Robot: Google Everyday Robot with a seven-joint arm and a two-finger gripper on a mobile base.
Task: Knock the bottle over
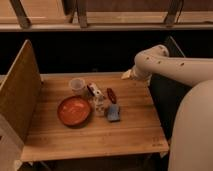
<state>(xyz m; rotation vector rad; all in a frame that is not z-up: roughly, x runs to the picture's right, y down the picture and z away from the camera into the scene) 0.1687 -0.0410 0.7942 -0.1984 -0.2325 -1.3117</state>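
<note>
The bottle (99,104) is small and clear with a pale cap. It stands upright near the middle of the wooden table (135,130), between the red bowl (74,110) and a blue sponge (113,113). My white arm (165,62) reaches in from the right and bends down at the table's far right corner. The gripper (127,74) shows only as a pale tip at the table's far edge, well to the right of and behind the bottle. It is not touching anything that I can see.
A wider clear plastic cup (77,86) stands behind the bowl. A white elongated object with a dark red end (94,90) lies just behind the bottle, and a dark red object (111,95) lies to its right. A wooden side panel (20,90) walls the table's left side.
</note>
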